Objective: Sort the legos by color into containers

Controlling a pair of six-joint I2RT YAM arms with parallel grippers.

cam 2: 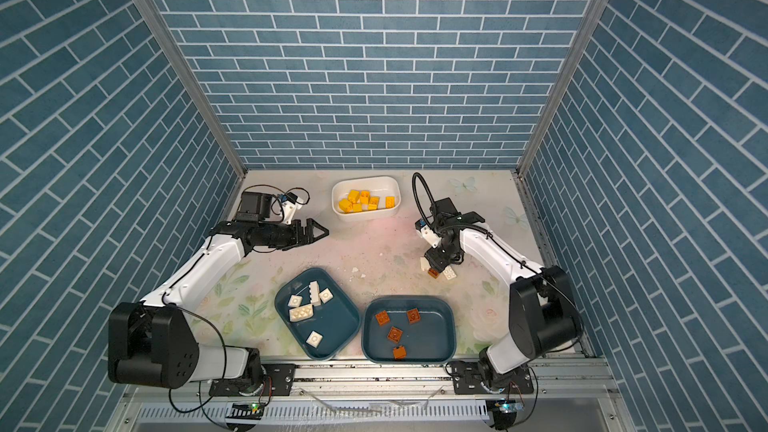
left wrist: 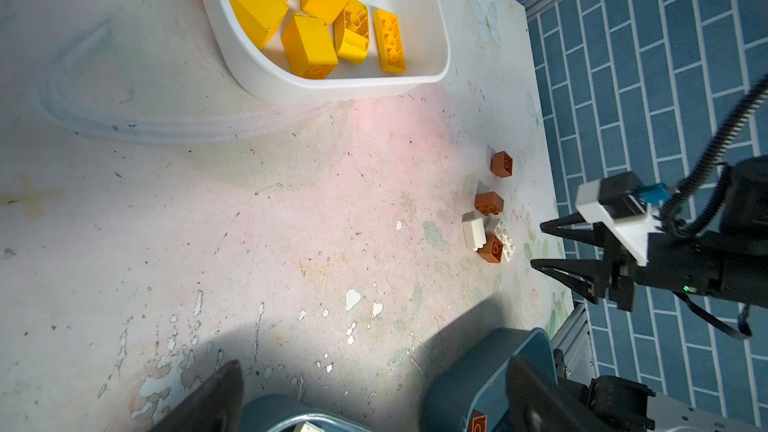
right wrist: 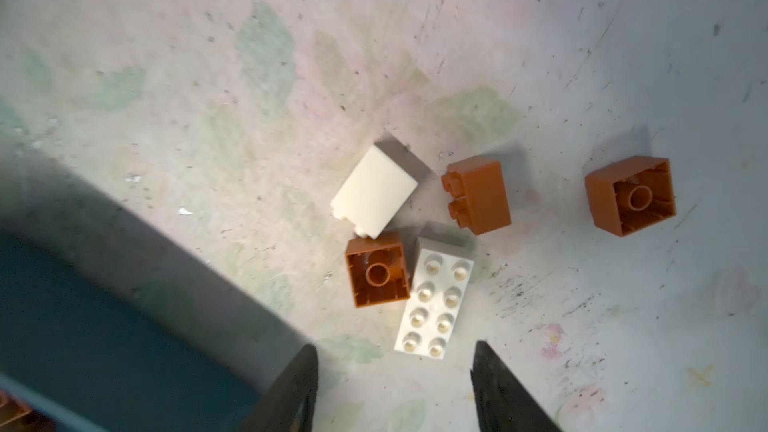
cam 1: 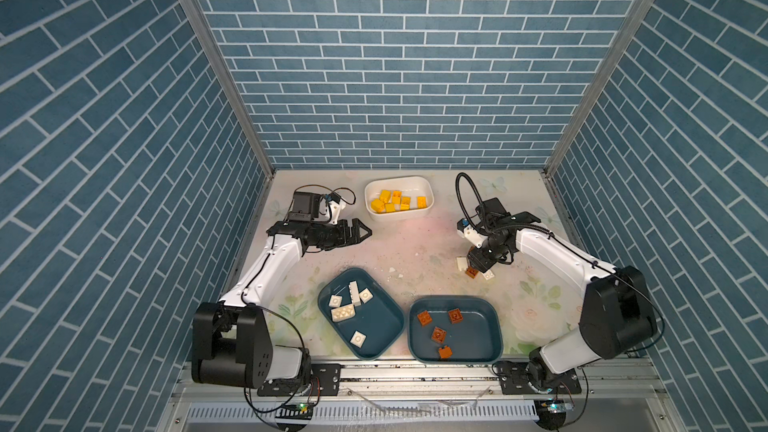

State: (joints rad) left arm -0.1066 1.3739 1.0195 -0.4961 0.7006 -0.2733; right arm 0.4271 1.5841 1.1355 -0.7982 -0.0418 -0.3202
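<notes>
My right end effector (right wrist: 394, 346) hangs part-open and empty above the long white brick (right wrist: 434, 297) on the right of the desk (cam 1: 415, 251). Its long axis runs crosswise to my closing line; a brown brick (right wrist: 378, 274) sits tight beside it.

White tub (left wrist: 332, 89) cropped by frame edge; teal tub (right wrist: 83, 326) blurred, cropped.
</notes>
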